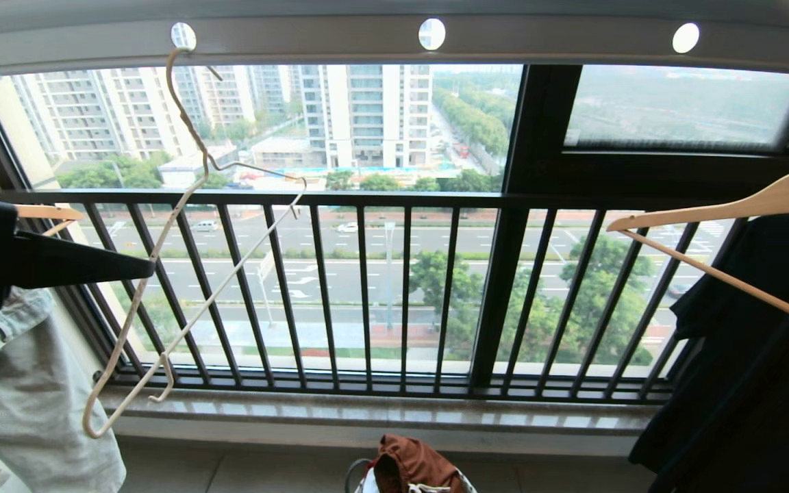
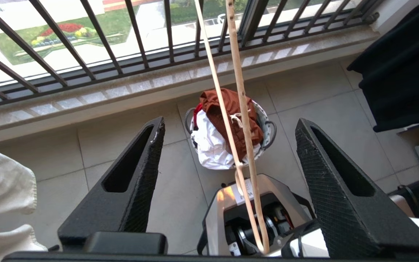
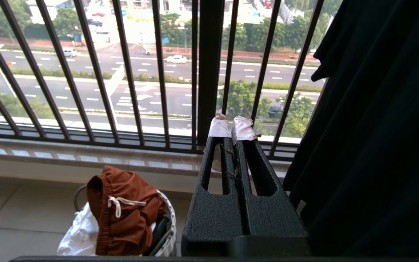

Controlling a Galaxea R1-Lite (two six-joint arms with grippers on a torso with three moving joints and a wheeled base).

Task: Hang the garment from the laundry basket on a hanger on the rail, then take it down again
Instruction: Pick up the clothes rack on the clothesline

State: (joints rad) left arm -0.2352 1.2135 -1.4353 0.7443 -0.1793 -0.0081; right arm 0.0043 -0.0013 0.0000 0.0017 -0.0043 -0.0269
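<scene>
Two claws, left claw (image 2: 227, 145) spread wide around the dangling hanger (image 1: 182, 233) without touching, right claw (image 3: 231, 127) pressed closed and empty, garment (image 3: 122, 211) heaped in laundry basket (image 3: 167, 225) lower centre, hanger hooked on rail (image 1: 538, 41) upper left.

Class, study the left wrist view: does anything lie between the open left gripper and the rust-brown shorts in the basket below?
Yes. The cream wire hanger hangs across the line from the left gripper to the shorts atop the laundry basket. Nothing covers the shorts.
</scene>
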